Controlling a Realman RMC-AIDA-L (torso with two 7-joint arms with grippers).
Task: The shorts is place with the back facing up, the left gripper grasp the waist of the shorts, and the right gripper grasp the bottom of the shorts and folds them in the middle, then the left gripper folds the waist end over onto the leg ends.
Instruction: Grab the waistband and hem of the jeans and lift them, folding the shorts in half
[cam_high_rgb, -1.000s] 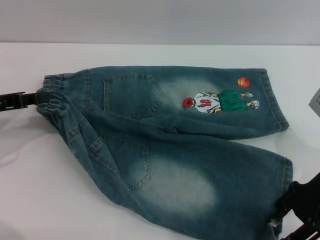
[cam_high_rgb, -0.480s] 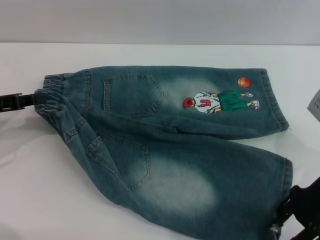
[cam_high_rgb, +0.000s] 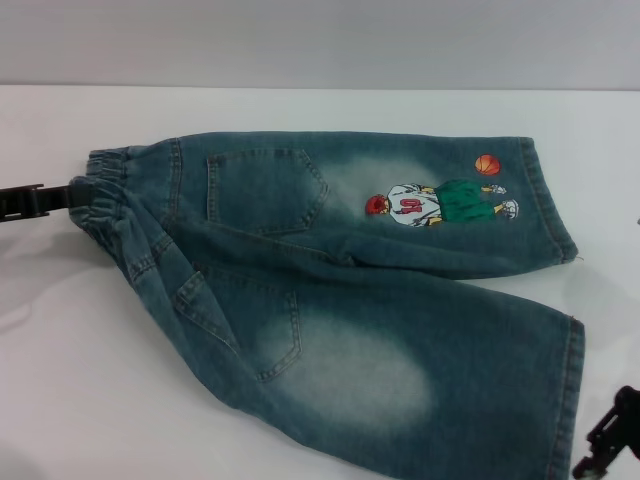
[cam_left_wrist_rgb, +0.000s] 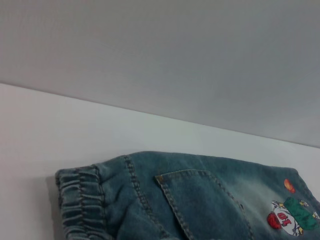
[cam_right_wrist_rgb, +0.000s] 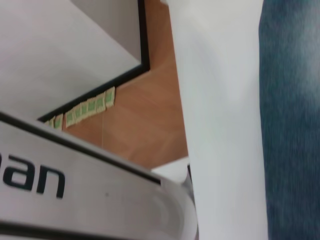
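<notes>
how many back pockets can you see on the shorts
2 stitched denim back pockets on the faded blue-green denim shorts: one on the far leg, one on the near leg. None appear hidden.

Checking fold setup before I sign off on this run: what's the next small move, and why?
Probably bring the right gripper back in to the near leg hem. It sits off the cloth by the shorts, nothing held. The left gripper is already at the waistband; the fold needs both ends held.

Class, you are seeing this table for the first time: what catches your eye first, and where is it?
The shorts, faded denim, spread across the white table, with a cartoon basketball patch on the far leg. The left gripper sits at the ruffled waist; the right gripper is off the near hem.
</notes>
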